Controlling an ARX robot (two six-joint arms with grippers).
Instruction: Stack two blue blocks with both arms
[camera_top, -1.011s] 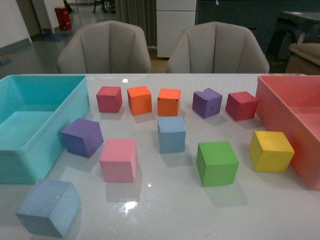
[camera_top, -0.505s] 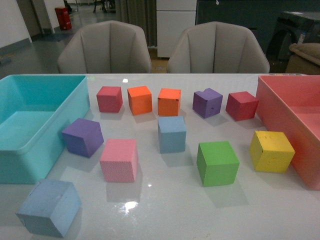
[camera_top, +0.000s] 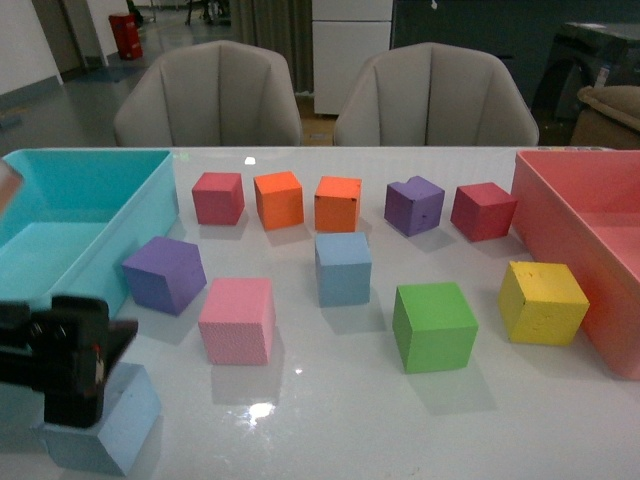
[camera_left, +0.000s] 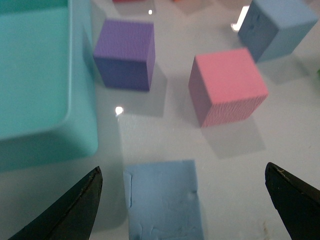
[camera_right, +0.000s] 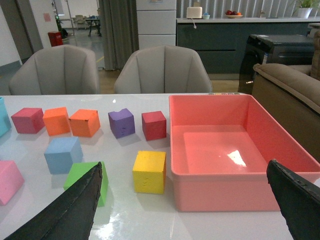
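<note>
One blue block lies at the near left of the table, and my left gripper hangs open just above it. In the left wrist view this block sits between the spread black fingers, nearer one of them; the left gripper touches nothing. The second blue block stands at the table's middle and also shows in both wrist views. My right gripper is open and empty, held above the table's right side, and is out of the front view.
A turquoise bin stands at the left and a pink bin at the right. Round the blue blocks lie purple, pink, green and yellow cubes. Red, orange and purple cubes form the back row.
My left gripper has come into the front view at the near left, over the near blue block. No block has moved.
</note>
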